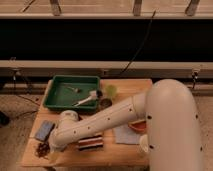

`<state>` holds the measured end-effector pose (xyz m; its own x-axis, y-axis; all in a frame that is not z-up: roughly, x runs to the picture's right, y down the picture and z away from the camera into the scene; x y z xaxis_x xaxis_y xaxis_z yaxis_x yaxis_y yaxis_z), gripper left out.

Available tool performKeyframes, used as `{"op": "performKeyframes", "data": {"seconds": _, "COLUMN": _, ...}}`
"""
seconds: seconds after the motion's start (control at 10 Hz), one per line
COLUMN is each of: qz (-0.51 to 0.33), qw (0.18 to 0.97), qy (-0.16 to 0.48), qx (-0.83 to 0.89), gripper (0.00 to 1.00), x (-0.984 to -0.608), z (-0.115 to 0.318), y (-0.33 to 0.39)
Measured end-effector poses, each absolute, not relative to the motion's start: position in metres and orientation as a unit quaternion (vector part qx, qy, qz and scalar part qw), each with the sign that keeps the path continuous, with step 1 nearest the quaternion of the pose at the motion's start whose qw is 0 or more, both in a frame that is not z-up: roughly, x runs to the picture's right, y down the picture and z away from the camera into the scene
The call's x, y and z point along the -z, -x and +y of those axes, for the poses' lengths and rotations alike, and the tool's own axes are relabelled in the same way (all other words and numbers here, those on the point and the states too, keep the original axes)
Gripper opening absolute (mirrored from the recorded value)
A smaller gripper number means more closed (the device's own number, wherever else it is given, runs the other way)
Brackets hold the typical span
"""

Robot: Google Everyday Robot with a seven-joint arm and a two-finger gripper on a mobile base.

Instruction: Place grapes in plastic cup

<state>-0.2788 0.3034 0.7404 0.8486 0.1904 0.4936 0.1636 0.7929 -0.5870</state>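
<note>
The grapes [42, 148], a small dark reddish-purple bunch, lie on the wooden table [125, 155] near its front left corner. My white arm reaches from the right across the table, and the gripper [51, 148] is at its low end, right beside the grapes and mostly hidden under the wrist. The plastic cup [110, 91], small and translucent yellow-green, stands upright at the back of the table, just right of the green tray, far from the gripper.
A green tray [59, 101] holding a white brush [86, 99] sits at the back left. A dark grey metal cup [105, 103] stands in front of the plastic cup. Also here are a blue sponge [44, 130], a striped block [90, 143], an orange bowl [138, 126] on a pale cloth [123, 135], and a white cup [144, 144].
</note>
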Motion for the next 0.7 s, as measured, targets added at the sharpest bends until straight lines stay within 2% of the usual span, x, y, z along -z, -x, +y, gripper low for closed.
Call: {"op": "performKeyframes", "data": {"seconds": 0.7, "qz": -0.251, "qw": 0.912, "qy": 0.323, "qx": -0.018, "gripper": 0.78, "x": -0.758, "z": 0.301, "y": 0.269}}
